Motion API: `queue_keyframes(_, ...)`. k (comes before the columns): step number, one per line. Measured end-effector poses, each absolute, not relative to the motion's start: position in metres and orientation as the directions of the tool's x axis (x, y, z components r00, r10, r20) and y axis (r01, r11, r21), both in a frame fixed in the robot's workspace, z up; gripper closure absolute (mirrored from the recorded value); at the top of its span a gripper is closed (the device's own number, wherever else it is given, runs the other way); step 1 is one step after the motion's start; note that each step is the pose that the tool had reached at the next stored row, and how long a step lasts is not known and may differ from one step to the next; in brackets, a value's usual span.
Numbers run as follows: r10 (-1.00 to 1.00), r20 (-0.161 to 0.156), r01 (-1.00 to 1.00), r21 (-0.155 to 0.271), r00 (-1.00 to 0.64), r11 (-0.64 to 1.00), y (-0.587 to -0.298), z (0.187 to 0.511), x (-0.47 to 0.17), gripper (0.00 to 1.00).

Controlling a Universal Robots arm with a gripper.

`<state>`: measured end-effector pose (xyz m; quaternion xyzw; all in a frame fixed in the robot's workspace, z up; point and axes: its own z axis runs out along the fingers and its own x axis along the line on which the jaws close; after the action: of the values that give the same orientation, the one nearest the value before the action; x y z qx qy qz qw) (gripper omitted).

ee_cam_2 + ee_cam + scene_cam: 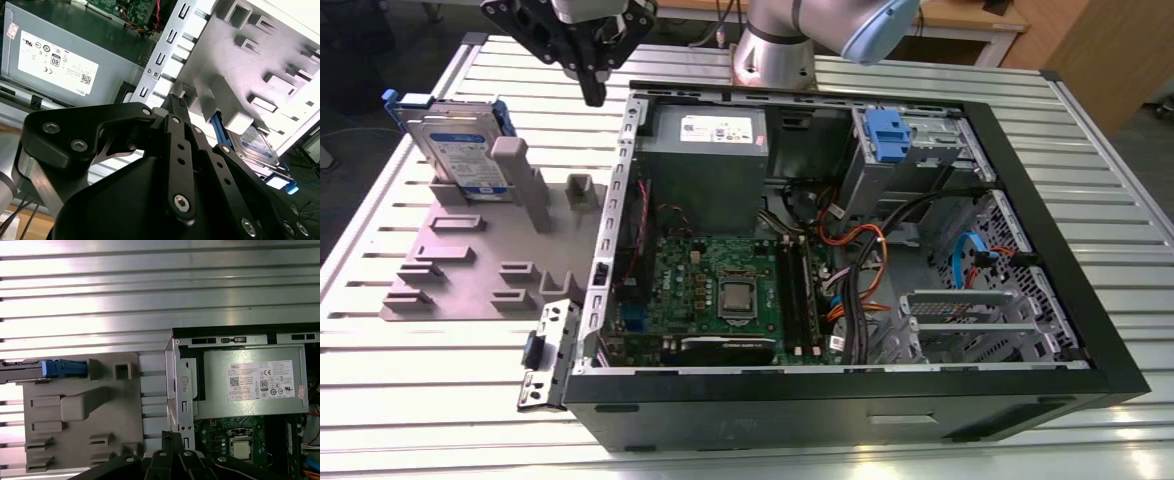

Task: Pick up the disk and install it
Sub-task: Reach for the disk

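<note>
The disk point(455, 148) stands on edge in a grey slotted holder point(470, 262) at the exterior view's left; it is silver-grey with a white-and-blue label and a blue frame. My gripper point(594, 94) hangs above the table between the holder and the open computer case point(854, 405), to the disk's right and clear of it. Its black fingers are shut, with nothing between them. In the second wrist view the fingertips point(176, 101) point toward the holder point(260, 50), and the disk point(256, 146) sits behind a grey post. In the first wrist view the disk's blue edge point(63, 368) lies beyond my gripper point(170, 436).
The case lies open on its side on a ribbed metal table point(427, 385). Inside are a grey power supply point(707, 140), a green motherboard point(720, 290), loose cables point(854, 250) and a blue latch on a metal cage point(887, 135). The arm's base point(774, 50) stands behind the case.
</note>
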<state>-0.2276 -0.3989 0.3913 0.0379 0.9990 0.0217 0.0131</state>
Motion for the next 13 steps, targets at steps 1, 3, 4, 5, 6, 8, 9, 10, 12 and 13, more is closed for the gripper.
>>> queue_keyframes(1, 0.076, -0.024, 0.075, 0.044, -0.997, 0.996, -0.3989, 0.3913, -0.2283, 0.89)
queue_keyframes(3, 0.076, -0.024, 0.075, 0.044, -0.997, 0.996, -0.3989, 0.3914, -0.2297, 0.89)
queue_keyframes(4, 0.076, -0.024, 0.075, 0.044, -0.997, 0.996, -0.3989, 0.3913, -0.2304, 0.89)
queue_keyframes(5, 0.076, -0.024, 0.075, 0.044, -0.997, 0.996, -0.3989, 0.3913, -0.2311, 0.89)
queue_keyframes(6, 0.076, -0.024, 0.075, 0.044, -0.997, 0.996, -0.3989, 0.3913, -0.2319, 0.89)
queue_keyframes(8, 0.076, -0.024, 0.075, 0.044, -0.997, 0.996, -0.399, 0.3913, -0.2334, 0.89)
queue_keyframes(9, 0.076, -0.024, 0.075, 0.044, -0.997, 0.996, -0.399, 0.3913, -0.2342, 0.89)
queue_keyframes(10, 0.076, -0.024, 0.075, 0.044, -0.997, 0.996, -0.3989, 0.3913, -0.2349, 0.89)
queue_keyframes(12, 0.076, -0.024, 0.075, 0.044, -0.997, 0.996, -0.3989, 0.3913, -0.2363, 0.89)
queue_keyframes(13, 0.076, -0.024, 0.075, 0.044, -0.997, 0.996, -0.3989, 0.3913, -0.2371, 0.89)
